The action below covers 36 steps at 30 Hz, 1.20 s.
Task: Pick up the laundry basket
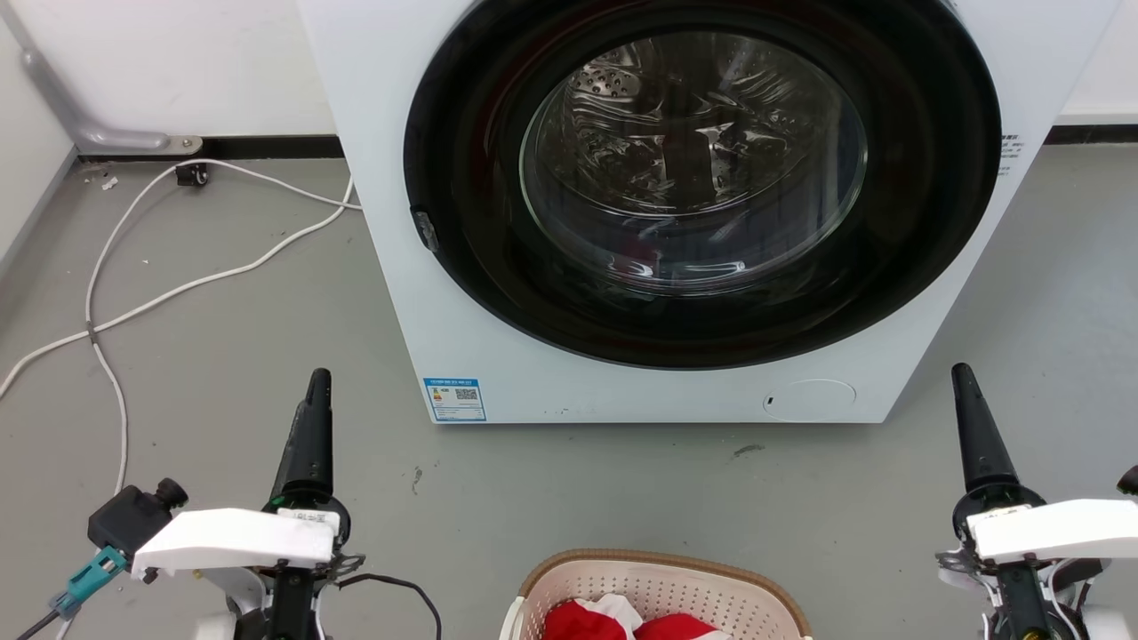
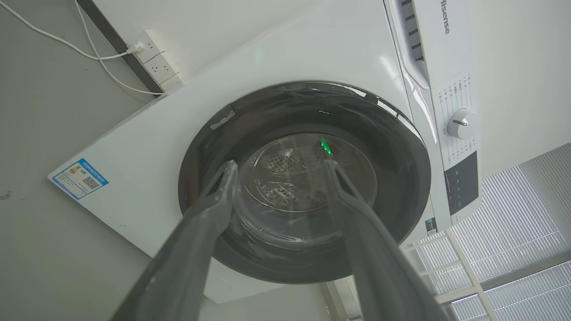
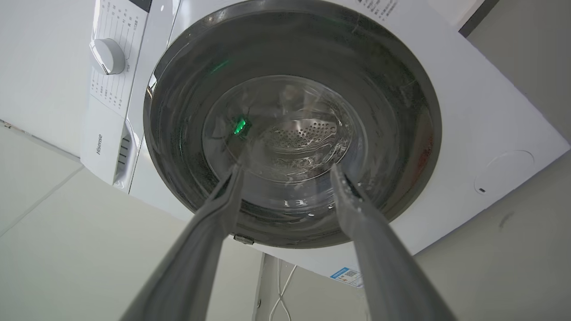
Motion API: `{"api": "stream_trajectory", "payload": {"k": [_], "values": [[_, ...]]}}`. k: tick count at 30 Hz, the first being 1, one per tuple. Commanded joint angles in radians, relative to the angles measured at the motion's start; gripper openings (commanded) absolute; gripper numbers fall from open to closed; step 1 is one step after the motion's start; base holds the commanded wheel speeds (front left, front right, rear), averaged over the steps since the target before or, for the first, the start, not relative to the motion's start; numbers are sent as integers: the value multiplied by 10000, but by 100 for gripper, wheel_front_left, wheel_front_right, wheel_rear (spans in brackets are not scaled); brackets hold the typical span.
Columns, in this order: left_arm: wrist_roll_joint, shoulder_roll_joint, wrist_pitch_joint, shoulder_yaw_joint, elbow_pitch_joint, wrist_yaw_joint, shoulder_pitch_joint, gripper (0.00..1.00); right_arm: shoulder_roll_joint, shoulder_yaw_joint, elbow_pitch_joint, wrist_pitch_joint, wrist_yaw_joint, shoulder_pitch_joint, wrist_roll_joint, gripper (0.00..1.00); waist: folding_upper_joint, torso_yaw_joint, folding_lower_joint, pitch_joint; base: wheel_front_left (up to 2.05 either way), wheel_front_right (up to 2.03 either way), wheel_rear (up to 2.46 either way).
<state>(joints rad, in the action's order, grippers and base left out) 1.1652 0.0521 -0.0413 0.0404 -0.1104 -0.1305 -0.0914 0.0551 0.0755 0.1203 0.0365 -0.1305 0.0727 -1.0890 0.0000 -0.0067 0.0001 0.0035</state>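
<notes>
Nearest the camera, cut off by the bottom edge of the head view, is the laundry basket [image 1: 660,560]: cream perforated plastic with a brown woven-look rim, holding red and white laundry [image 1: 582,624]. It stands on the grey floor [image 1: 267,356] in front of the washing machine [image 1: 462,293], below its round dark door [image 1: 702,178] and apart from it, with bare floor between. Left of the machine, white cables [image 1: 178,289] trail across the floor. In front of the machine's lower left corner hovers the left tool [image 1: 317,384]. In its wrist view its two long dark fingers [image 2: 214,205] are spread apart with nothing between them, aimed at the machine door. In front of the machine's lower right corner the right tool [image 1: 963,373] hovers the same way, its fingers [image 3: 357,214] parted and empty, also aimed at the door. Neither tool touches the basket. The task looks to be at its start, with the reach yet to come. To do it well, the robot would likely bend at the waist to bring the whole basket into view, since its side handles are hidden here. Both tools should then turn away from the machine, come down on opposite sides of the basket and close on the rim or handles evenly. A level, two-sided lift should keep the laundry from tipping out.
</notes>
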Motion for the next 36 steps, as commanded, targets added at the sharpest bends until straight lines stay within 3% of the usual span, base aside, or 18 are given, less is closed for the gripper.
{"api": "stream_trajectory", "payload": {"k": [1, 19, 36], "values": [[-391, 34, -92, -42, 216, -2, -265, 100, -6, -35, -252, 100, -2, 53, 443, 100, 0, -4, -1, -1, 0, 0, 0], [-3691, 21, -675, -713, 125, 337, -311, 100, -23, -189, -457, 694, -3, -249, 4505, 100, 0, -73, -1, 9, 0, 0, 0], [-6131, 9, -1151, -1113, -479, 723, -269, 100, -35, -264, -117, 1028, -2, -451, 7062, 100, 0, -117, -1, -26, 0, 0, 0]]}}
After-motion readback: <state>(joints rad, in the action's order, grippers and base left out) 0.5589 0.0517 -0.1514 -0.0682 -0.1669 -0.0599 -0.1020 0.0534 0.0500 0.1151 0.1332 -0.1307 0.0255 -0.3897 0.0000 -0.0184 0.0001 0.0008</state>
